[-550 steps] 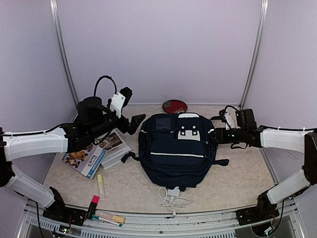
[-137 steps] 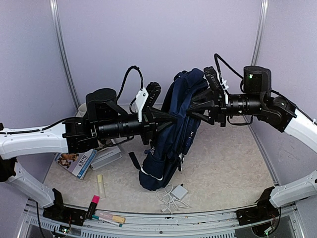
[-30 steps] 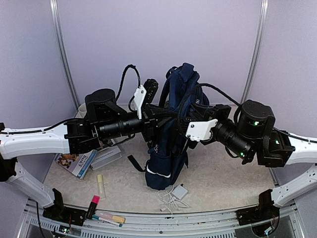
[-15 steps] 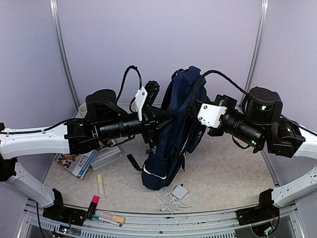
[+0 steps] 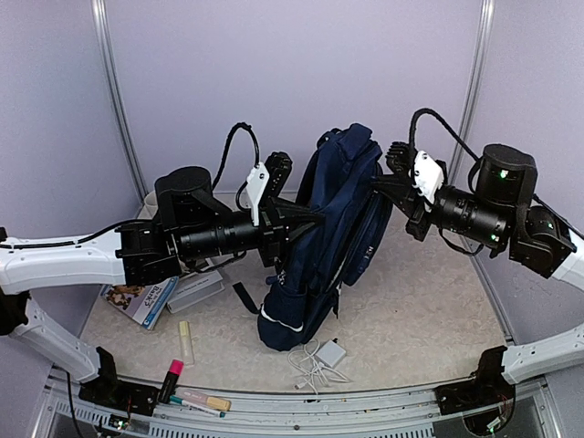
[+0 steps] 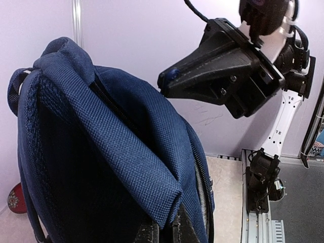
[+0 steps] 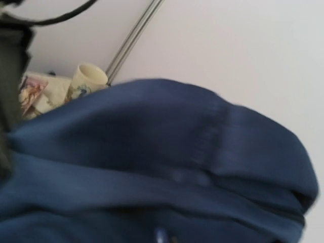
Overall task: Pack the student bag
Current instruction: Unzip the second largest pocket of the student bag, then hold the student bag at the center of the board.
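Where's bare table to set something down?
Free: the table right of the student bag, through to its right edge. Crowded: left side holds books and highlighters; a charger lies at the bag's foot.

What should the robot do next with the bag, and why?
Probably ease the right gripper onto the top of the bag to find the zipper. The left gripper pinches the bag and holds it upright, it looks closed, and the book and pens lie outside on the table.
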`<state>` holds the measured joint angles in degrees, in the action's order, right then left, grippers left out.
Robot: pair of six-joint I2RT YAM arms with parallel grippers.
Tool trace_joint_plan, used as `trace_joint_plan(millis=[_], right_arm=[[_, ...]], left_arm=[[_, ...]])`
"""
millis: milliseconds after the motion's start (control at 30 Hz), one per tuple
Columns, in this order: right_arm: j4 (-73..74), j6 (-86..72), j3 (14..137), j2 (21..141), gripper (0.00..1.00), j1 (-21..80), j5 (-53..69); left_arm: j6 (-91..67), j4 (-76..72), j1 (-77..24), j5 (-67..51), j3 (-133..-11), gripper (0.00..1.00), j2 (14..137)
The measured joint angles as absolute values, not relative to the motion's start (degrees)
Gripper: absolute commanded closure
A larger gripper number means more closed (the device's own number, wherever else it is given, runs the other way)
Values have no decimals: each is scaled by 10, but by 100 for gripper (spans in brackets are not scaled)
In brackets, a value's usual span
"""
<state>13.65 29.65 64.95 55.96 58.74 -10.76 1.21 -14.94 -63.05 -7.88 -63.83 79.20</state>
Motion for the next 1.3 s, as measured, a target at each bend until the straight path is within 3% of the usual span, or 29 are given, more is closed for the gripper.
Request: trace_joint_plan(millis=[600, 633, 833, 1233, 1300], right_arm=[[11, 104, 628, 617, 100, 297, 158], [3, 95, 630, 624, 100, 292, 171], [-10, 61, 674, 668, 100, 305, 220], [24, 104, 775, 735, 100, 454, 156], [33, 112, 793, 751, 100, 470, 135]], left_arm=[[10, -175, -603, -106, -590, 100, 748], [6, -176, -598, -108, -584, 96, 742], [-18, -166, -585, -98, -575, 4, 715], [-56, -95, -571, -75, -768, 1, 779], [-56, -81, -576, -75, -797, 6, 802]])
